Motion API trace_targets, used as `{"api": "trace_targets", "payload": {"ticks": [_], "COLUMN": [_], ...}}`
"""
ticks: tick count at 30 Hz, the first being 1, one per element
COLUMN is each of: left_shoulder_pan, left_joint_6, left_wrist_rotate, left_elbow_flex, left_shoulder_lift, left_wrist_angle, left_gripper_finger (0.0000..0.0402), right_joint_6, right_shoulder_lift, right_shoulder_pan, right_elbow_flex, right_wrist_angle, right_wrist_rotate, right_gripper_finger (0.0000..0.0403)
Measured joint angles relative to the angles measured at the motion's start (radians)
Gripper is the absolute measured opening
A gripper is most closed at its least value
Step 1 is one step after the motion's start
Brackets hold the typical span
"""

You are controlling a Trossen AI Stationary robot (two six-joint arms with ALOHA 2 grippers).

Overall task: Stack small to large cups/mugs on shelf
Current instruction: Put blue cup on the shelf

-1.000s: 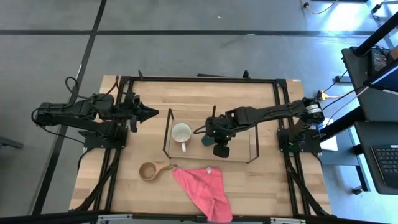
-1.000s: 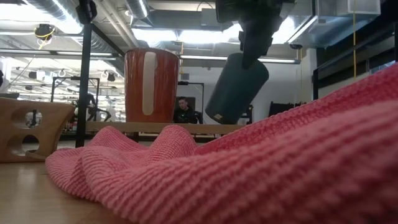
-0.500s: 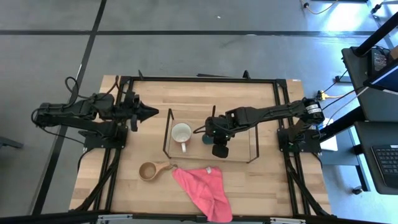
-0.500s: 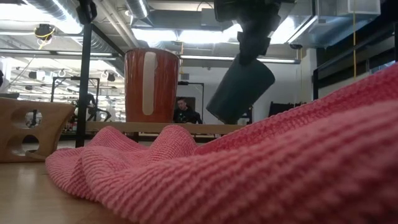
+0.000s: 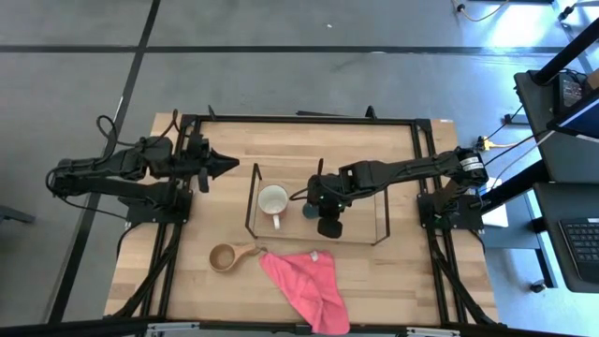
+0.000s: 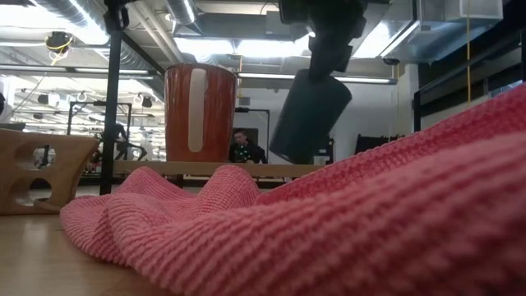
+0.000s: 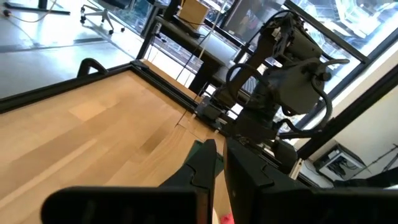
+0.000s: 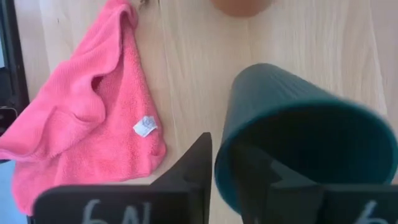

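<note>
— Where is the dark green ribbed cup (image 6: 311, 115)?
— Tilted, lifted above the thin black wire shelf (image 5: 379, 217), its rim clamped in the right hand (image 5: 323, 208).
— And nearby?
— A crumpled pink cloth (image 5: 304, 281) lies nearest on the table (image 5: 393, 271), a tan wooden cup (image 5: 225, 256) beside it. On the shelf stands the red, white-lined mug (image 5: 273, 200). The left hand (image 5: 227, 167), fingers together, waits well apart.

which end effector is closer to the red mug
Right. The right end effector hangs over the shelf just beside the mug, holding the green cup. The left end effector waits outside the shelf, farther off.
</note>
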Motion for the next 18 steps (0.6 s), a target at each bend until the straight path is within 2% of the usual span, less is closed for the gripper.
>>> {"api": "trace_targets", "payload": {"ticks": [7,18], "left_shoulder_pan": [0.013,0.013], "left_joint_6": [-0.005,-0.007], "left_wrist_rotate": [0.001,0.001], "left_elbow_flex": [0.0,0.0], "left_shoulder_lift": [0.0,0.0], "left_wrist_angle": [0.0,0.0], "left_gripper_finger": [0.0025,0.0025], "right_joint_6": [-0.067,-0.066], "right_shoulder_lift": [0.0,0.001], "right_shoulder_pan": [0.0,0.0], "right_elbow_flex": [0.0,0.0], "right_wrist_angle": [0.013,0.028], "right_wrist_rotate": [0.001,0.001], "right_gripper_finger": [0.005,0.0049]}}
